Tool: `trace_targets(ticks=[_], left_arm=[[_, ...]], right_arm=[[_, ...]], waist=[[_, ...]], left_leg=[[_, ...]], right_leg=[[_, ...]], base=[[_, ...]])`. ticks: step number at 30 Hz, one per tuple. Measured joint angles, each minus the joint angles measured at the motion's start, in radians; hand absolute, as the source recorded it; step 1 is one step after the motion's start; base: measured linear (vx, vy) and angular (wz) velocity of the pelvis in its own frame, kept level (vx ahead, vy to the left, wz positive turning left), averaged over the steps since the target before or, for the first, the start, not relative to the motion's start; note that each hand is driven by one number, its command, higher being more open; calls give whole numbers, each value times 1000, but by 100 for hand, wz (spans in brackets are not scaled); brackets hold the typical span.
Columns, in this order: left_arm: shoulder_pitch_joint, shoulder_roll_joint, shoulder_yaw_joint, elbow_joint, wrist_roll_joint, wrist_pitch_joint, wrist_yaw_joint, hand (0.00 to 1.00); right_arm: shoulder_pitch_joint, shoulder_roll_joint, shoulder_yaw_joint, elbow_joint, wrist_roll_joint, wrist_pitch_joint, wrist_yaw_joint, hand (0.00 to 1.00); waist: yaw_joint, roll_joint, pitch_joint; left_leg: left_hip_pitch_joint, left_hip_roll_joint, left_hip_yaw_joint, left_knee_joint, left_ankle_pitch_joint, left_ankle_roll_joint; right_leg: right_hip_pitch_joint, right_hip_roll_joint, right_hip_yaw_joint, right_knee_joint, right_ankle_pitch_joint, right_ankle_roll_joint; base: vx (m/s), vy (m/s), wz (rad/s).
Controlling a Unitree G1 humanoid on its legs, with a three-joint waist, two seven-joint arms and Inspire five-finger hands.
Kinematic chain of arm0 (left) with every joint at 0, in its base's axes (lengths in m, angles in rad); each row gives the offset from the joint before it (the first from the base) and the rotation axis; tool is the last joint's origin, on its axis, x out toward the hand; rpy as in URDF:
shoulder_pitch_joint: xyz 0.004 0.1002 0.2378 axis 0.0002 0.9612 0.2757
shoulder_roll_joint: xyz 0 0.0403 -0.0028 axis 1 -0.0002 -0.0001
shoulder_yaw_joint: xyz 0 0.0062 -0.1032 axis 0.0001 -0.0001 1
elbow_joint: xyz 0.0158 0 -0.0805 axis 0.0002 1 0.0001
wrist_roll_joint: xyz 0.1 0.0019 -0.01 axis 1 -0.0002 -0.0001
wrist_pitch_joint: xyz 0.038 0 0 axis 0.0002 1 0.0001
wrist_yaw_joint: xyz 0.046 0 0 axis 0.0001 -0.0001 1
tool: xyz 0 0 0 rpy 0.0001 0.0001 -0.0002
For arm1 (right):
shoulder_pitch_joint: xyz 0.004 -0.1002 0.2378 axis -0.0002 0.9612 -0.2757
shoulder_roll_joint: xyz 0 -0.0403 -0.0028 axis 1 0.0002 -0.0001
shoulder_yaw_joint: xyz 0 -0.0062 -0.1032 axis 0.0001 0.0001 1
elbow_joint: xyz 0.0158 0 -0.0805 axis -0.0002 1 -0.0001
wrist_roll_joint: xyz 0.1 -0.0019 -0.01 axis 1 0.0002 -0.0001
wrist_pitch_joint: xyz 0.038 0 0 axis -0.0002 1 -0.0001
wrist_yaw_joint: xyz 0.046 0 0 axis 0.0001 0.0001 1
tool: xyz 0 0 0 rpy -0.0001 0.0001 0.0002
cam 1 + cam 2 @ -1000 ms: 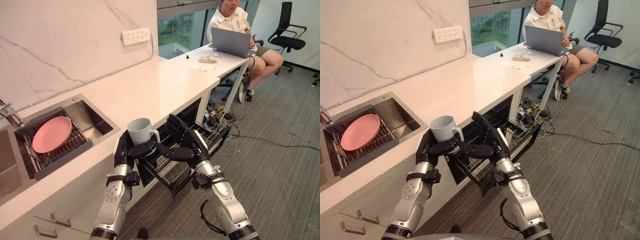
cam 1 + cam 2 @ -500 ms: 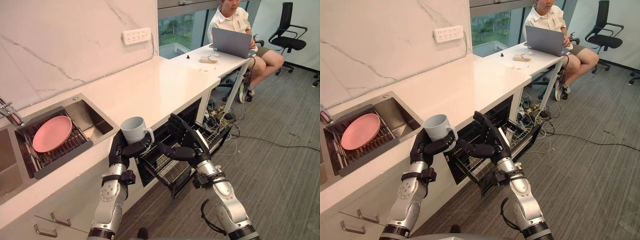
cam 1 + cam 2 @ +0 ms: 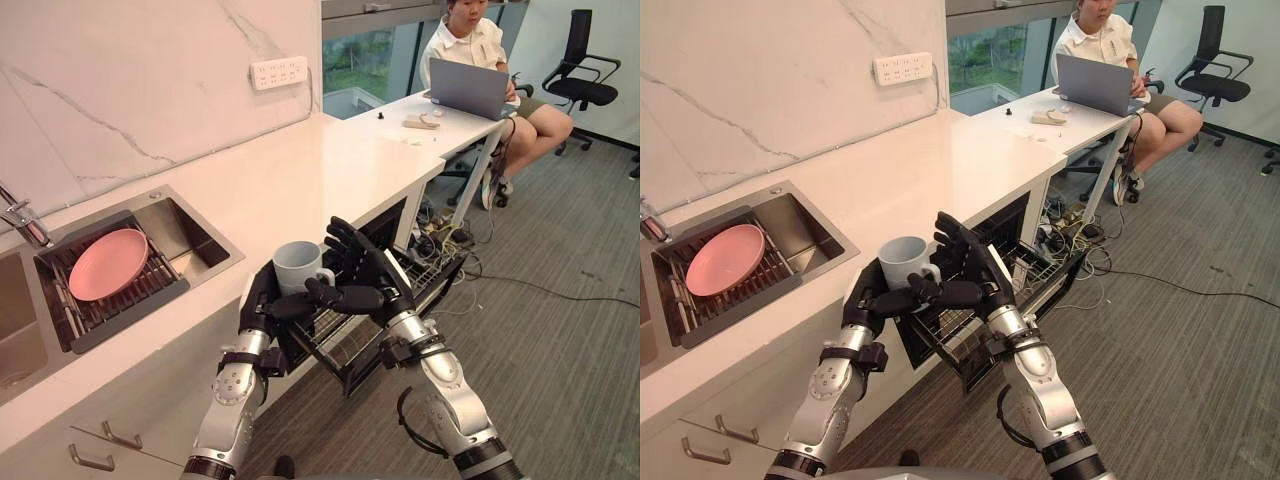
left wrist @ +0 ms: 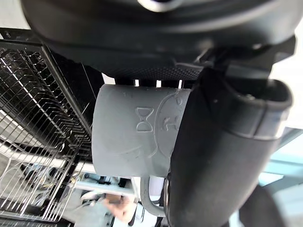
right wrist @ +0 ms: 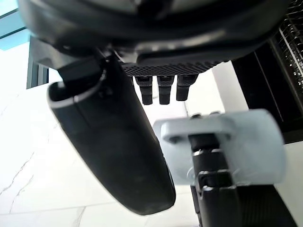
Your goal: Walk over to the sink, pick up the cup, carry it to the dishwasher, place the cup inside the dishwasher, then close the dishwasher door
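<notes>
Hovering near the black wire dishwasher rack [image 3: 340, 337], a pale grey cup [image 3: 295, 270] is being clasped by curled fingers of the left hand [image 3: 262, 301], right hand [image 3: 368, 286] splayed, empty; slow upright lowering is being advised.

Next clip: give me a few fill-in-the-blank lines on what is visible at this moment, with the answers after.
The left hand has its fingers curled round the ____.
The plate lying in the sink is ____ in colour.
The dishwasher stands ____.
The person sits behind a ____.
Missing words: cup; pink; open; laptop.
</notes>
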State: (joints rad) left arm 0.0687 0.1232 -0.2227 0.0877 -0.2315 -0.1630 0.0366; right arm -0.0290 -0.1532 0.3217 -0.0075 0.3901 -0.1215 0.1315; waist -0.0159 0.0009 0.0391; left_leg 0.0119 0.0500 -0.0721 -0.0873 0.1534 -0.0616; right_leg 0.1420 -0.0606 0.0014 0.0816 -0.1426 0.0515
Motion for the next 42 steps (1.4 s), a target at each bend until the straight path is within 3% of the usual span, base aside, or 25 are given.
trace_targets(ticks=[11,22,23,41,42], left_arm=[[-1,60,-101,8,93,0,1,30],[-10,75,-115,4,150,1,20,30],[-10,75,-116,1,154,1,25,30],[-21,80,-95,-66,309,14,34,30],[-20,78,-92,-72,313,14,34,90]], right_arm=[[-9,-3,10,66,-83,7,-22,90],[-11,1,9,78,-197,11,-67,90],[-11,3,8,78,-197,12,-69,30],[-12,43,-36,87,-185,-15,-75,30],[-12,45,-38,85,-185,-19,-75,30]], waist=[[3,-5,-11],[3,-13,-15],[3,-14,-16],[3,-28,-21],[4,-29,-21]], left_leg=[[-3,4,-2,0,0,-1],[-9,4,-3,0,0,-1],[-9,4,-2,0,0,-1],[-8,2,-4,0,1,-3],[-8,2,-4,0,2,-3]], right_leg=[[0,4,-3,-2,1,-2],[-3,5,-6,-2,1,-2],[-4,5,-6,-2,1,-2],[-4,5,-9,-2,1,-2],[-4,5,-10,-1,1,-2]], base=[[0,0,0],[0,0,0],[0,0,0],[0,0,0],[0,0,0]])
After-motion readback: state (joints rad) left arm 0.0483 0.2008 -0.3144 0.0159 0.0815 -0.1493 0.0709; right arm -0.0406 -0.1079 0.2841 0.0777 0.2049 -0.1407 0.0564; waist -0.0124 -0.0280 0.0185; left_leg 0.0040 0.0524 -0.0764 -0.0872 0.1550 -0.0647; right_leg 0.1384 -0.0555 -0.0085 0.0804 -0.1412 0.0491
